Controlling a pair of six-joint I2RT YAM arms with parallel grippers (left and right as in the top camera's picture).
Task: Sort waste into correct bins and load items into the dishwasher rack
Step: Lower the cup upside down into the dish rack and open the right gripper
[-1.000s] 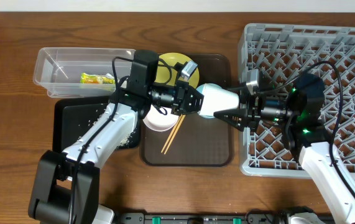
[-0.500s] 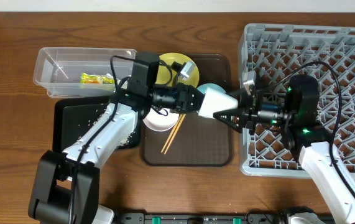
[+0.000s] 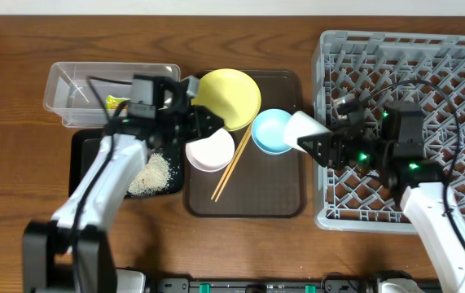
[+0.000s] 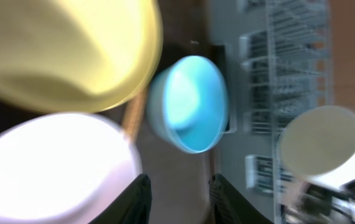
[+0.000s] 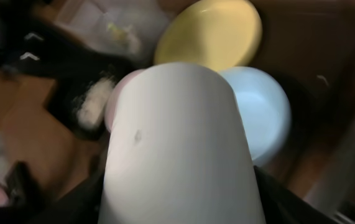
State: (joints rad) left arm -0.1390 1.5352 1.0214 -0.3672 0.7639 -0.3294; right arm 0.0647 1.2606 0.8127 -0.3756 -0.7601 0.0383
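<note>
Right end effector [image 3: 314,141] clamps cup [image 3: 300,127] sideways at rack [image 3: 460,81] edge; left end effector [image 3: 203,127] parted, empty, near white bowl [image 3: 209,154].

Yellow plate [image 3: 228,98], light blue bowl [image 3: 270,132], pale cup [image 3: 307,126], grey latticed rack [image 3: 427,57]

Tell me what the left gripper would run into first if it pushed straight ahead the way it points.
Most likely the light blue bowl: in the left wrist view it sits dead ahead of the open left gripper. Height is unclear, so it might pass over the rim.
</note>
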